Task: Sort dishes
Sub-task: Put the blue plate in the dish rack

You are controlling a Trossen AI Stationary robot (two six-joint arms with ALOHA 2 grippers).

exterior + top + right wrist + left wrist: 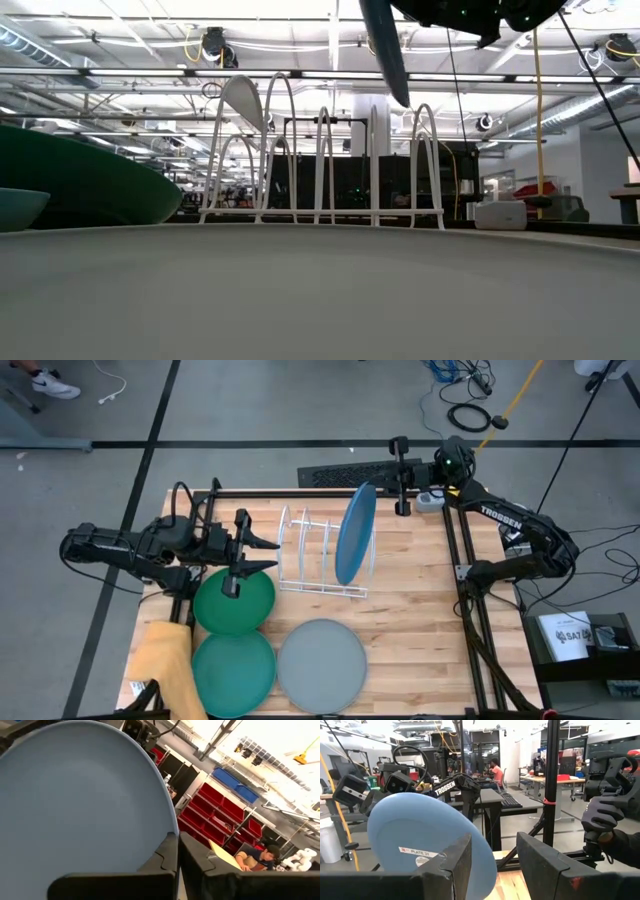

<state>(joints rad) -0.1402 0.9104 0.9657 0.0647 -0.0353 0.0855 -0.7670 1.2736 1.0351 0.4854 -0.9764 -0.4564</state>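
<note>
Right gripper [402, 478] clamped on the rim of the blue plate [355, 532], held on edge above the white wire rack [322, 560]; left gripper [262, 553] fingers parted, empty, over the dark green plate [234, 601].

A grey floor [260, 415] is seen around the wooden table [410, 610], crossed by dark tape lines [300, 444]. Cables [470, 410] are coiled on the floor beyond the table's far right corner, and a yellow cord hangs in front of them. A dark perforated surface [335, 475] is seen just past the table's far edge. From table height, a ceiling of white beams [150, 75] and bright strip lights is shown. Desks [490, 800] and black posts [551, 780] are seen in the room behind, where a seated person [495, 770] is visible. Red storage bins [220, 810] are stacked on shelving.
</note>
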